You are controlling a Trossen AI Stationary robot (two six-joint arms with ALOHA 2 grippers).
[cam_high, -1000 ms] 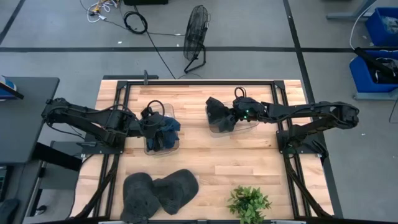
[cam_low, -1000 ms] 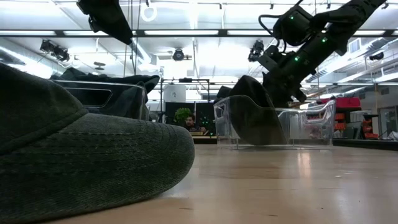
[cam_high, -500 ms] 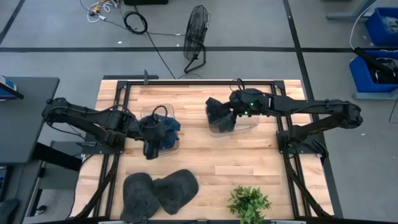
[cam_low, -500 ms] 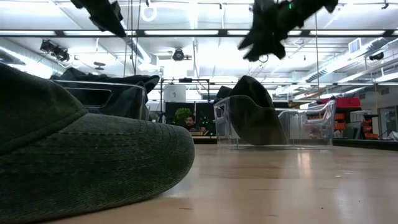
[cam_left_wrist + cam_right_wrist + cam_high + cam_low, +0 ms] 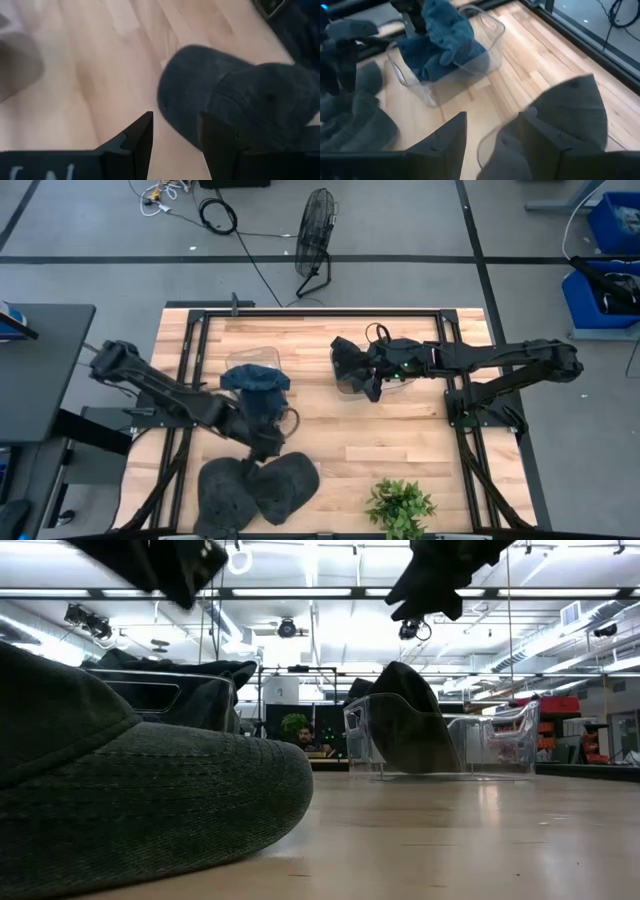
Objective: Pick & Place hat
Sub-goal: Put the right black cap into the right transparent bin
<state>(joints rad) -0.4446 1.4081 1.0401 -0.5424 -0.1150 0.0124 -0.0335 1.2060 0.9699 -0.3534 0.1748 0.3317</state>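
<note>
Our left pincer [image 5: 268,448], open and empty, has swung from the blue-hat bin [image 5: 262,402] toward the grey hats [image 5: 258,486] for the next pick, while our right pincer [image 5: 376,387], also open, hovers over its bin [image 5: 400,377].

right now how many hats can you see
4: two dark hats on the table's front edge, a blue hat in the left bin, a dark hat in the right bin. More may be hidden underneath.

Parted dark fingers [image 5: 140,137] of left gripper [image 5: 175,135] above dark grey fabric hat [image 5: 225,102] on pale wooden tabletop [image 5: 90,85].
</note>
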